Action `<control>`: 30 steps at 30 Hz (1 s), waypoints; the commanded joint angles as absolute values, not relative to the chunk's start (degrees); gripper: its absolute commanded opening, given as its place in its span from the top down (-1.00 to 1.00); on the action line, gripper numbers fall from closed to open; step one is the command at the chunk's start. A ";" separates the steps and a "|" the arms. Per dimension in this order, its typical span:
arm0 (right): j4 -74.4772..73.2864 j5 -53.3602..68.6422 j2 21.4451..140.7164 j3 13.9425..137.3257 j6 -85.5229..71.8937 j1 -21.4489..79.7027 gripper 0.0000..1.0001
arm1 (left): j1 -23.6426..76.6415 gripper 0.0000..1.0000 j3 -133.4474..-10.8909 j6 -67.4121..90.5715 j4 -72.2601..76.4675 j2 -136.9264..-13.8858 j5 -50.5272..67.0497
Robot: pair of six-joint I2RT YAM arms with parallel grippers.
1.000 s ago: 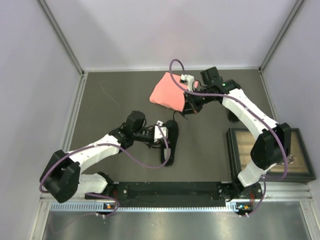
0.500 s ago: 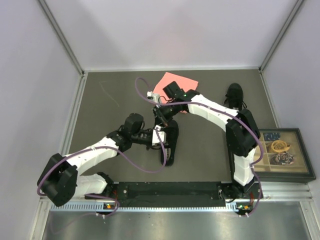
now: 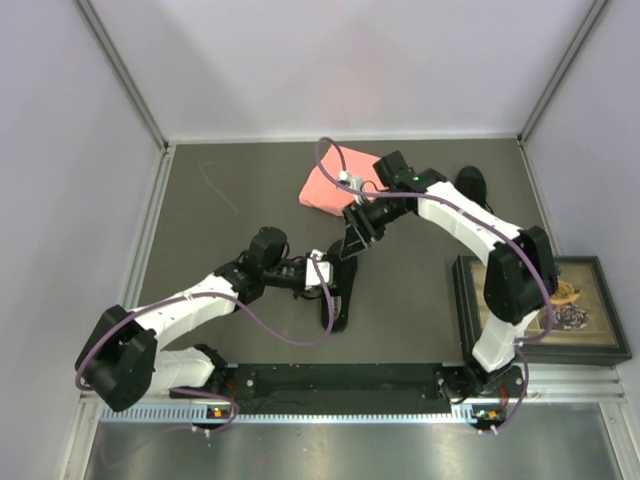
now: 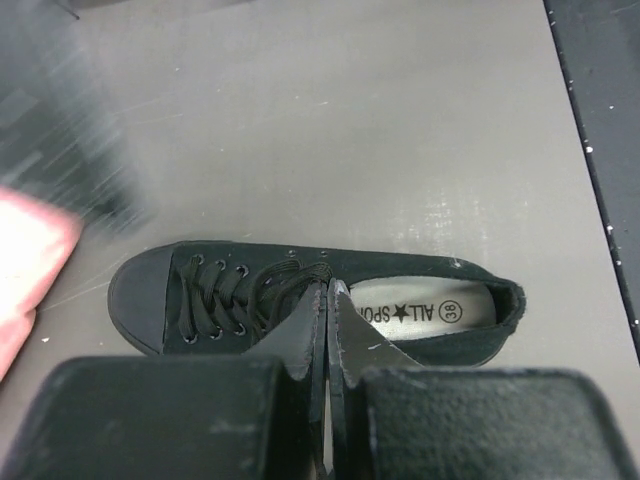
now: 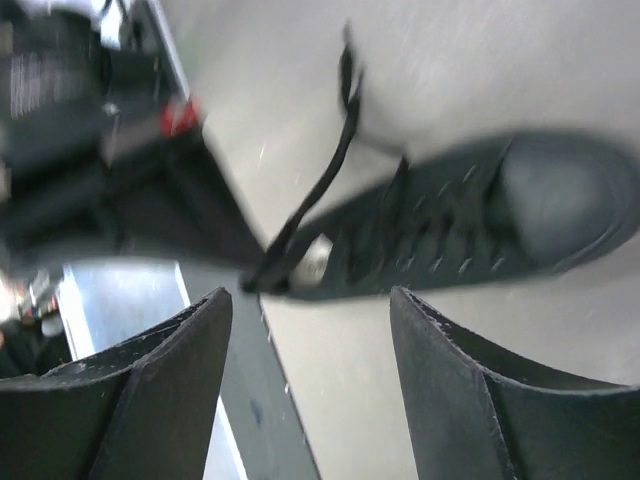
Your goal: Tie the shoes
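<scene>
One black shoe (image 3: pixel 338 300) lies on the dark mat with its toe pointing away from the arm bases. In the left wrist view this shoe (image 4: pixel 240 285) shows a pale printed insole. My left gripper (image 3: pixel 322 268) sits at the shoe's tongue, its tips (image 4: pixel 328 288) shut among the laces. A thin black lace (image 5: pixel 320 180) runs from those tips out across the mat. My right gripper (image 3: pixel 350 243) hovers just beyond the toe (image 5: pixel 540 200), open (image 5: pixel 310 295), with nothing between its fingers. The other shoe (image 3: pixel 470 183) stands at the back right, partly hidden behind the right arm.
A pink folded cloth (image 3: pixel 330 185) lies behind the right gripper and shows at the left edge of the left wrist view (image 4: pixel 25 260). A framed compartment box (image 3: pixel 560 352) sits at the near right. Pale walls enclose the mat.
The right arm swung left over the shoe's toe, then back to the right, and its gripper opened, letting go of the lace. The left arm stayed put, still shut.
</scene>
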State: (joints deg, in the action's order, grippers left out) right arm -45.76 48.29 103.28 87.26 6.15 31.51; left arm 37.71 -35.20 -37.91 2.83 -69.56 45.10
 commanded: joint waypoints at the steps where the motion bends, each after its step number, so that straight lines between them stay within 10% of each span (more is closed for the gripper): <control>1: -48.70 52.73 96.95 79.74 15.20 32.17 -0.28 | 37.71 1.00 -34.90 -38.23 6.94 -70.31 45.17; 30: -35.68 58.01 102.13 73.74 10.72 35.16 0.29 | 36.91 1.00 -34.98 -39.46 11.25 -74.00 47.99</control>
